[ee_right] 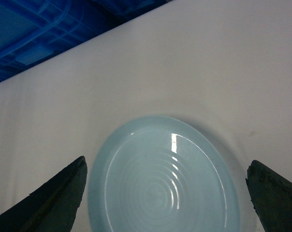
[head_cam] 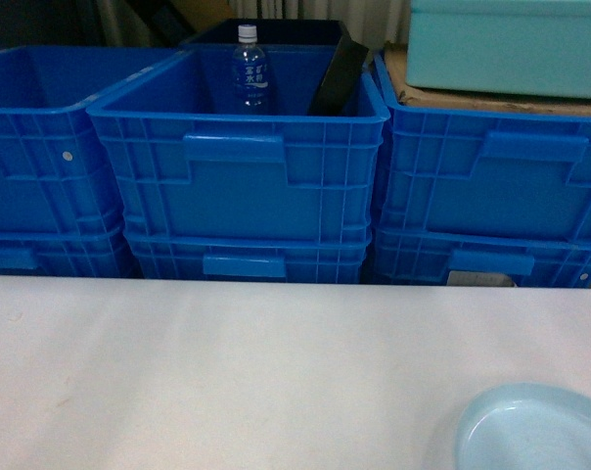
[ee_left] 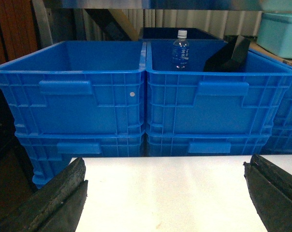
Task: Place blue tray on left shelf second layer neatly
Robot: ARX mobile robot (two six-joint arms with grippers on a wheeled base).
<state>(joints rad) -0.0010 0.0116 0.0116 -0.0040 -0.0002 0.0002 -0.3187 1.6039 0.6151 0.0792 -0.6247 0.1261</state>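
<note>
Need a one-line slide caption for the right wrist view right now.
Right gripper open, fingers either side of the pale blue tray on the white table.

pale blue tray, flat on white table

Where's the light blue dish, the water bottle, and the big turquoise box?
blue tray (ee_right: pixel 163 186): right wrist view, ringed centre.
water bottle (head_cam: pixel 250 73): head view, its label.
turquoise box (head_cam: pixel 511 44): head view, front wall.

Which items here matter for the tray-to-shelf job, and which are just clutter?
Job:
blue tray, on the white table
right gripper, fingers open around the tray

Clutter:
blue crates
water bottle
turquoise box
left gripper, open, idle
</note>
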